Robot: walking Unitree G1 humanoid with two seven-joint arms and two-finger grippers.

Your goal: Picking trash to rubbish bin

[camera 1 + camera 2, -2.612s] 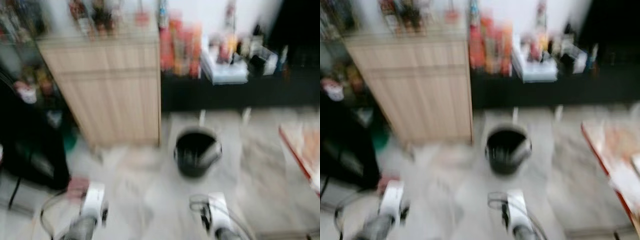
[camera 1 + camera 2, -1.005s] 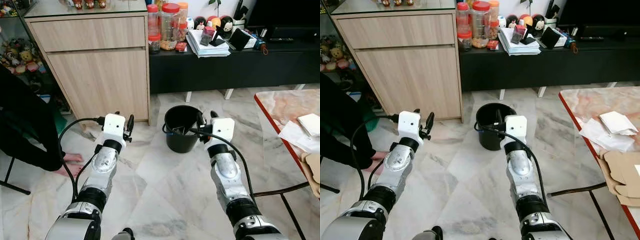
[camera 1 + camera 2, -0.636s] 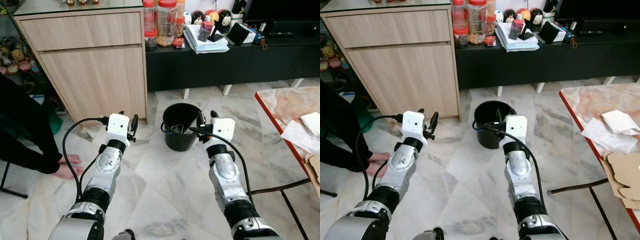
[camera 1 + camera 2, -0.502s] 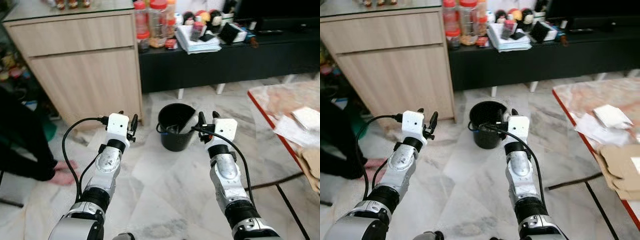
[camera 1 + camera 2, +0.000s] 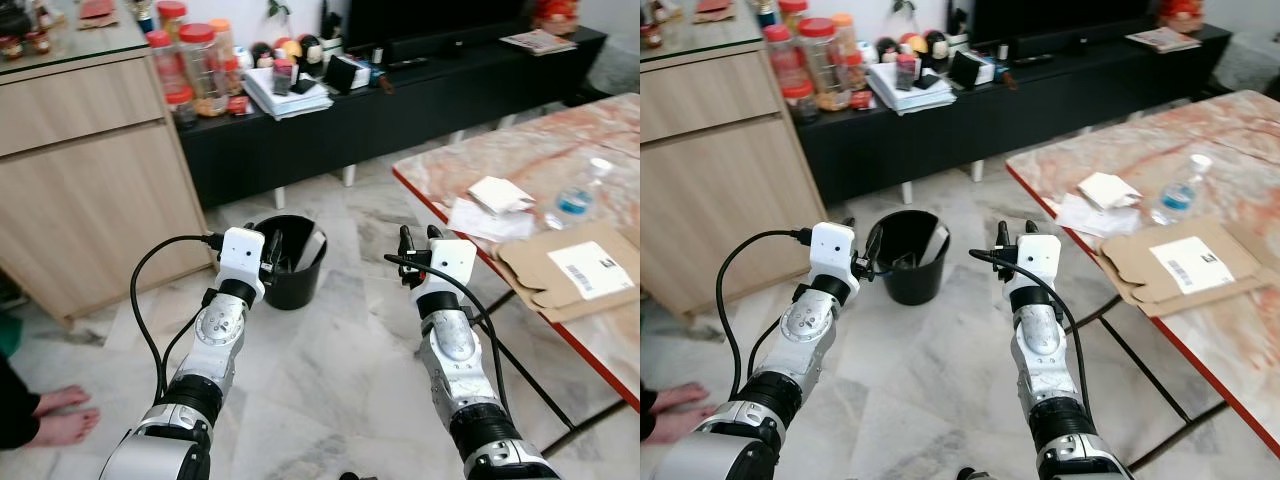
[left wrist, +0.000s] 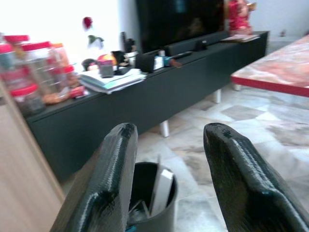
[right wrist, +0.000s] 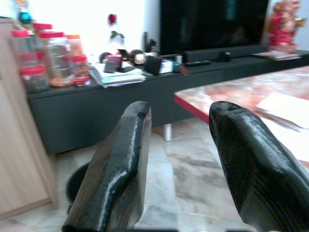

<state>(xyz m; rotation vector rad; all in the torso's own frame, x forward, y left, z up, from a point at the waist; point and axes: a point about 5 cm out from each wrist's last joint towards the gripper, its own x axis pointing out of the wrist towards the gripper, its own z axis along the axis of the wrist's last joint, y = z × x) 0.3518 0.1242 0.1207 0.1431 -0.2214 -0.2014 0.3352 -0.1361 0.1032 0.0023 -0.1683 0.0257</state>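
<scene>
A living room with a pale marble floor (image 5: 330, 360) is spreading out in the head views, a long black low cabinet (image 5: 400, 100) running along the wall and a light wooden cupboard (image 5: 80, 190) standing at the robot's left. The round black plastic rubbish bin (image 5: 290, 262) is sitting on the floor just ahead of the left end effector (image 5: 270, 250), and flat card or paper scraps are leaning inside it, so some trash looks already binned. The right end effector (image 5: 418, 240) is hovering in open air between the bin and the red-edged marble bench (image 5: 520, 160). On that bench white crumpled paper (image 5: 495, 195), a clear plastic bottle (image 5: 575, 195) and flattened brown cardboard (image 5: 565, 265) are lying, likely the work still left.

Over to the left wrist view: both black fingers (image 6: 104, 188) are standing well apart with nothing between them, the bin (image 6: 154, 203) showing beyond with scraps sticking up.

In the right wrist view, the fingers (image 7: 116, 174) are likewise spread wide and empty, the bench edge (image 7: 222, 96) lying ahead.
</scene>
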